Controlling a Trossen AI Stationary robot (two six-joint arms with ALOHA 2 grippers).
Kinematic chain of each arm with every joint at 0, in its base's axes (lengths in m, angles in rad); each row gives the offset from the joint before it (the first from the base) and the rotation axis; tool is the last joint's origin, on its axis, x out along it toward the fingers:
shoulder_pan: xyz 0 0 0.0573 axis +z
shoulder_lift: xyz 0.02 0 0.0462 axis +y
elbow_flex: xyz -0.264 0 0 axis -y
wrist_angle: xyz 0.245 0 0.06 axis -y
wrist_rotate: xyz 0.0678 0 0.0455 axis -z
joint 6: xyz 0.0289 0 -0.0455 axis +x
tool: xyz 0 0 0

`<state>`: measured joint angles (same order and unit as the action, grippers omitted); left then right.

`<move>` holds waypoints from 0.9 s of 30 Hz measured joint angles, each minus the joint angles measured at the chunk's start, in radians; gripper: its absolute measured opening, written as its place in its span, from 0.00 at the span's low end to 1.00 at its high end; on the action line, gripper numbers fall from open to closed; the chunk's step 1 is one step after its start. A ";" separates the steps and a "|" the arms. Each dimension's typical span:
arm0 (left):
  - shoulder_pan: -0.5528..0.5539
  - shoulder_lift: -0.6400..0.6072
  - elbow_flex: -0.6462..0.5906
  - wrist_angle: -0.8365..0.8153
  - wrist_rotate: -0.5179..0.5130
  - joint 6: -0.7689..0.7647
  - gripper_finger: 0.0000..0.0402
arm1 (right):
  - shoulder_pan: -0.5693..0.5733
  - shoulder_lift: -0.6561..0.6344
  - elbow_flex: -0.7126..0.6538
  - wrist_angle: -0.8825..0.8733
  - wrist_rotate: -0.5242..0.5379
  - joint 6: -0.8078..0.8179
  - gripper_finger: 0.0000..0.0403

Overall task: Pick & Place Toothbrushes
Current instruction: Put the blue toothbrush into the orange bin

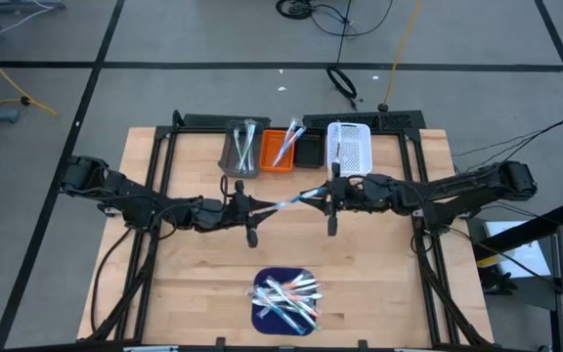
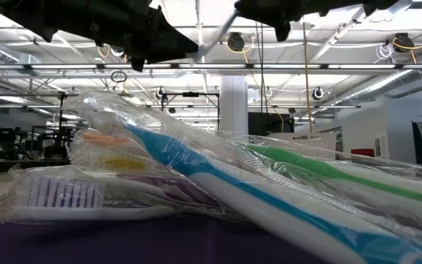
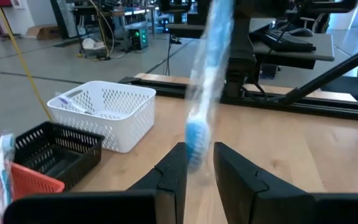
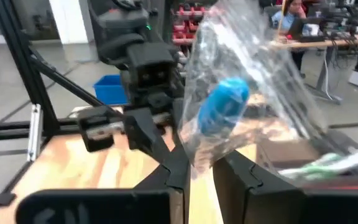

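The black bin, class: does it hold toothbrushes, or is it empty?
Empty, as far as shown: the black bin has no toothbrushes inside in the left wrist view, unlike the white bin.
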<state>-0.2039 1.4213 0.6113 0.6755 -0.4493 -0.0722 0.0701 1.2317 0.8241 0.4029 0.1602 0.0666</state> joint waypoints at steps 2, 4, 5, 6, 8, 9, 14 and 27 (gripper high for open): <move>0.000 0.000 0.000 0.001 -0.001 0.006 0.18 | -0.004 -0.021 0.000 -0.029 0.020 0.000 0.09; -0.001 0.000 0.000 0.000 0.001 0.001 0.19 | -0.006 -0.045 0.000 -0.078 0.067 -0.001 0.09; -0.001 0.000 0.000 -0.001 0.004 -0.001 0.19 | -0.007 -0.054 -0.001 -0.094 0.086 0.000 0.09; -0.001 0.000 0.000 -0.001 0.004 -0.002 0.19 | -0.010 -0.062 0.000 -0.108 0.099 0.002 0.09; -0.001 0.000 0.000 -0.001 0.004 -0.001 0.19 | -0.018 -0.077 0.000 -0.143 0.104 0.019 0.09; -0.001 0.000 0.000 -0.001 0.004 -0.001 0.19 | -0.025 -0.079 0.000 -0.153 0.105 0.028 0.09; -0.001 0.000 0.000 0.001 0.004 -0.002 0.19 | -0.070 -0.076 0.000 -0.194 0.102 0.064 0.09; 0.003 0.000 0.000 0.007 -0.076 -0.004 0.19 | -0.231 -0.062 0.000 -0.315 0.060 0.163 0.09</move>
<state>-0.2012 1.4212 0.6113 0.6827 -0.5250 -0.0765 -0.1610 1.1702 0.8239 0.0879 0.2204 0.2297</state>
